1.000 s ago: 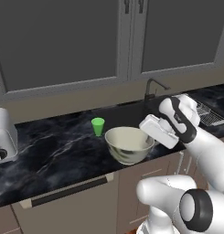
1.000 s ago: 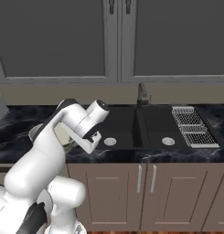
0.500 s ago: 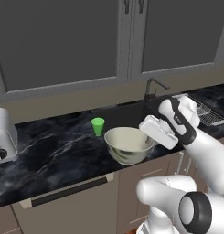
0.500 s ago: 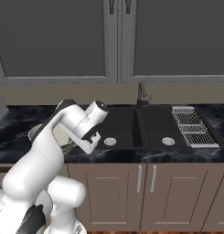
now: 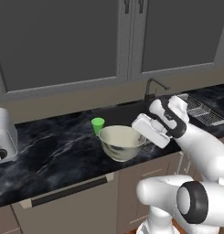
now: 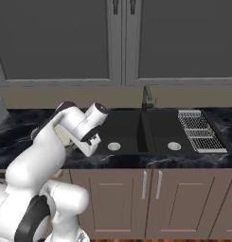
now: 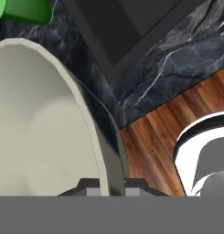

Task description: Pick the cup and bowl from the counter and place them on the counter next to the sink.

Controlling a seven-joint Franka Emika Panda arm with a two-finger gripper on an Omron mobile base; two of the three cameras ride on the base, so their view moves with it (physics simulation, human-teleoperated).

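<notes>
Your tool [image 7: 106, 191] straddles the right rim of the bowl [image 5: 121, 142] — a fingertip on each side of the wall, though you can't tell whether it has closed on it — with the bowl on the table [image 5: 54, 151], the cup [image 5: 98, 125] just behind, the sink [image 6: 141, 130] beside.

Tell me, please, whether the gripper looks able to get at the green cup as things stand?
Probably not directly: the gripper sits at the bowl rim, and the cup stands behind the bowl.
</notes>
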